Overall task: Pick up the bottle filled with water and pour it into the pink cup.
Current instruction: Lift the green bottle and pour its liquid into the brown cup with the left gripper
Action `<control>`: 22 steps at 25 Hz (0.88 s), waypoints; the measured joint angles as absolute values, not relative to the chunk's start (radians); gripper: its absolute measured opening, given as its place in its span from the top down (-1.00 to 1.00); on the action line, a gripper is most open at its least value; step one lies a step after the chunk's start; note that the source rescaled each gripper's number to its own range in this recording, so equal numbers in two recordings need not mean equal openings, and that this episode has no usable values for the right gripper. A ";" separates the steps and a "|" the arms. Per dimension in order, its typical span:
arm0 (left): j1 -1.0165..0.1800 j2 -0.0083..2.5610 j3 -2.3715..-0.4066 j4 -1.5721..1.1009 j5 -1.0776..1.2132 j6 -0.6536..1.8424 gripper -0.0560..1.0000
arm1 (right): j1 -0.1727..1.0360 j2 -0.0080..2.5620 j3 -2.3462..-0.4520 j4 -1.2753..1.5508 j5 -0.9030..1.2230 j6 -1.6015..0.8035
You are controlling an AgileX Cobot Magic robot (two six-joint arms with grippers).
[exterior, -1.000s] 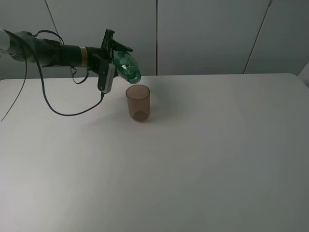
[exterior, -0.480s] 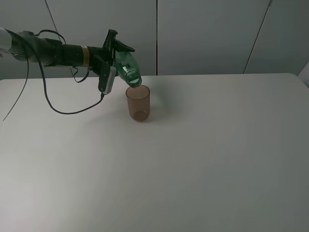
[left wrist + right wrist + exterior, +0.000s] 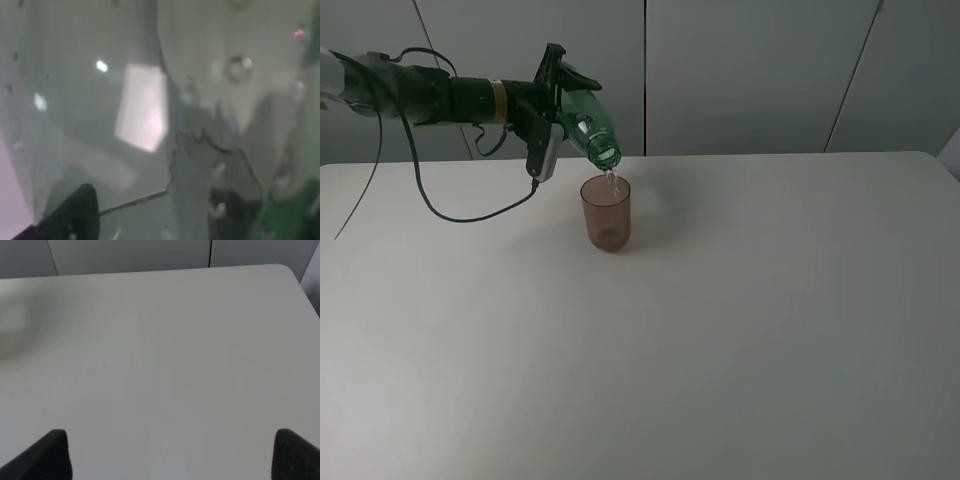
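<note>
Pouring, the left gripper [image 3: 560, 95] holds the bottle [image 3: 590, 125] tilted neck-down just above the pink cup [image 3: 606, 212], jaws clamped on its body — water [image 3: 612, 182] trickles from its mouth into the cup, upright on the white table [image 3: 720, 330]. The right gripper [image 3: 170, 455] has its jaws wide apart.

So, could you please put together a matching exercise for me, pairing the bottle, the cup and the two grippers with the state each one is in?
Things:
1. green bottle
2. pink cup
3. left gripper
4. right gripper

States:
A. standing upright on the white table
B. open, holding nothing
C. tilted, mouth pointing down
D. shut on the green bottle

Pairs: 1-C, 2-A, 3-D, 4-B.
</note>
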State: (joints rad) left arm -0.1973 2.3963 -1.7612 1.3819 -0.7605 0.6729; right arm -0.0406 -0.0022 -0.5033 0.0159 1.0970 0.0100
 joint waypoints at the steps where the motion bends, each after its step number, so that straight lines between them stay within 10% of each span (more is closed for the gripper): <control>1: -0.199 2.396 -1.765 1.382 -0.761 0.675 0.89 | -0.041 -0.002 -0.503 0.016 1.097 0.010; 22: -0.201 2.396 -1.765 1.436 -0.736 0.717 0.89 | -0.041 -0.002 -0.503 0.016 1.097 0.010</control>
